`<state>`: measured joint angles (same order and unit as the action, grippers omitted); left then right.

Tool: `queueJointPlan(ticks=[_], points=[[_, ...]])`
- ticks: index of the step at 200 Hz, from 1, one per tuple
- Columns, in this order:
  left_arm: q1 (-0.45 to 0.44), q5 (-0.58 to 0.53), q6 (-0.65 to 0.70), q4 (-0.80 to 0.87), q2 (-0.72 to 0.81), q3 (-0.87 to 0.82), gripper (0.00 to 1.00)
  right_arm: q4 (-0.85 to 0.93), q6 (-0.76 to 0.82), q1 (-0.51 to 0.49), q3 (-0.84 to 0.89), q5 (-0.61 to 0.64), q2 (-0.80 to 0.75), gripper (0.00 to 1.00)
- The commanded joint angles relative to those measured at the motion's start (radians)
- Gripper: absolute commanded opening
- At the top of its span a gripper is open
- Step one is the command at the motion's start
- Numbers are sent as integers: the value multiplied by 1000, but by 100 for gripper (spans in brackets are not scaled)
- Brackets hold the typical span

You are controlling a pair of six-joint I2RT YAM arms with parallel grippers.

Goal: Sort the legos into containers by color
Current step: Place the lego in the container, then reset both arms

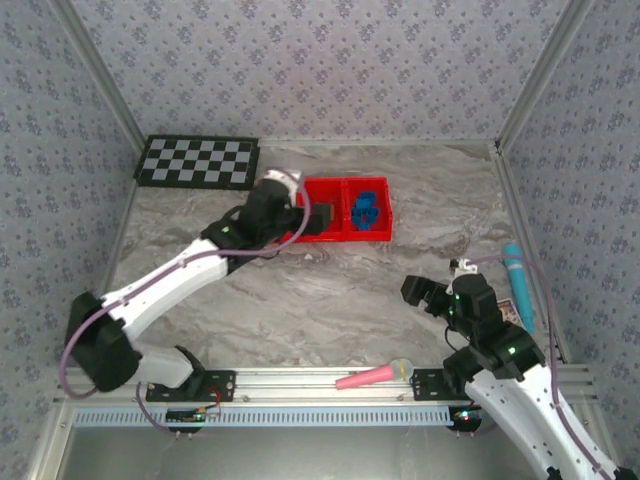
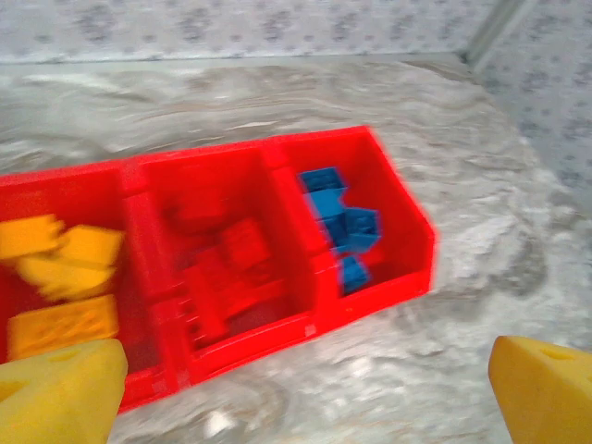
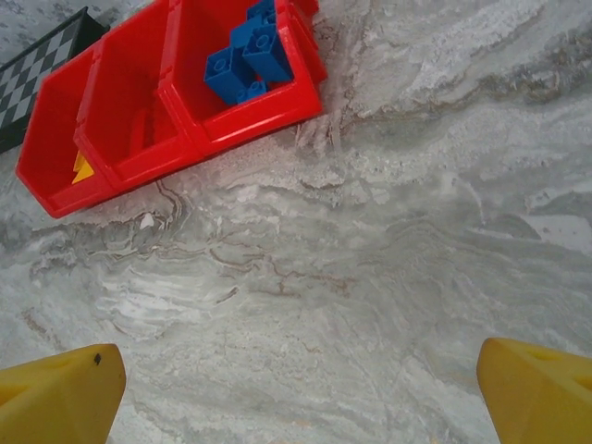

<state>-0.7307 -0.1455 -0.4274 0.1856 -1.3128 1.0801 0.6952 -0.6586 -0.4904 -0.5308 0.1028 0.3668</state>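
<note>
left gripper (image 2: 305, 393) spread, empty, over red tray (image 2: 393, 282), legos (image 2: 340, 225) grouped by color in three compartments, right gripper (image 3: 301, 393) spread above tabletop (image 3: 388, 240)

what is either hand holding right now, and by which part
Nothing is held. The left hand is open and empty at the tray; the right hand is open and empty over the table.

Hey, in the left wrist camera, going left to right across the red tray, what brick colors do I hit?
In the red tray: orange-yellow bricks, red bricks, blue bricks, one color per compartment.
</note>
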Motion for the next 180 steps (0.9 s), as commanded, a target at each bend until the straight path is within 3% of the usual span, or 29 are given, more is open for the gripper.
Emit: queueJointPlan(ticks=[1,36,76,102,141,155,166,180], points=[[68,-9,-2,-71,112,-148,100,-178,134,19,9,77,83,100],[119,-159,64,-135,330,-361,100,-388,300,118,15,126,238,100],[142,-316,243,-225,600,-570,100,-680,413,316,102,41,324,100],[183,-333,322,-220,716,-660,100,-919,486,393,217,35,359,100],[217,-408,349,-336,785,-802,100,-1165,558,452,280,81,605,100],[238,-427,362,-370,779,-838,100,-1293,559,454,307,65,726,100],[261,-427,377,-403,766,-859,100,-1256,572,462,268,50,755,100],[289,-418,399,-442,751,-872,100,-1403,630,458,284,25,820,100]])
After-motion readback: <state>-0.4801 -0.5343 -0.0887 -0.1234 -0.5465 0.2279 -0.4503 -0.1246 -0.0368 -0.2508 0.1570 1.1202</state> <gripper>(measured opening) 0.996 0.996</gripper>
